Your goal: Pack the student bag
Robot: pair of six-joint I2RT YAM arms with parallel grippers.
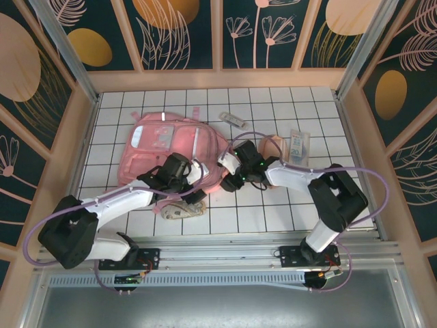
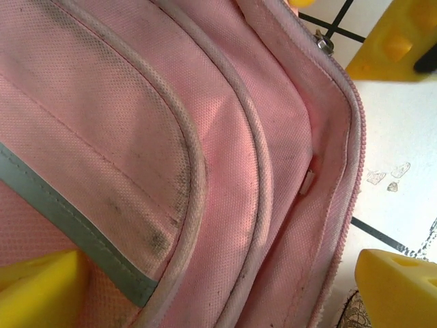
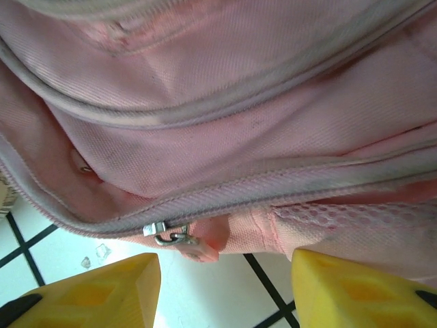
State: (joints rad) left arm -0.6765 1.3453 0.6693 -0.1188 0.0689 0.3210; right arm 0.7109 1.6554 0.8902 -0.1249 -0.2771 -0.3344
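Observation:
The student bag (image 1: 164,147) is a large pink backpack lying flat on the white tiled table, left of centre. My left gripper (image 1: 197,190) hovers over its near right edge. In the left wrist view the left gripper (image 2: 218,294) is wide open, its yellow fingertips (image 2: 399,287) straddling pink piped seams and a grey reflective strip (image 2: 75,229). My right gripper (image 1: 227,172) is at the bag's right side. In its wrist view the right gripper (image 3: 225,290) stands open, facing a metal zipper slider with a pink pull tab (image 3: 198,244) that lies just beyond the fingertips, untouched.
A patterned pouch (image 1: 181,209) lies at the bag's near edge under the left arm. A peach-coloured item (image 1: 274,145), a clear packet (image 1: 298,145) and a small pale item (image 1: 232,119) lie right of and behind the bag. Wooden walls ring the table.

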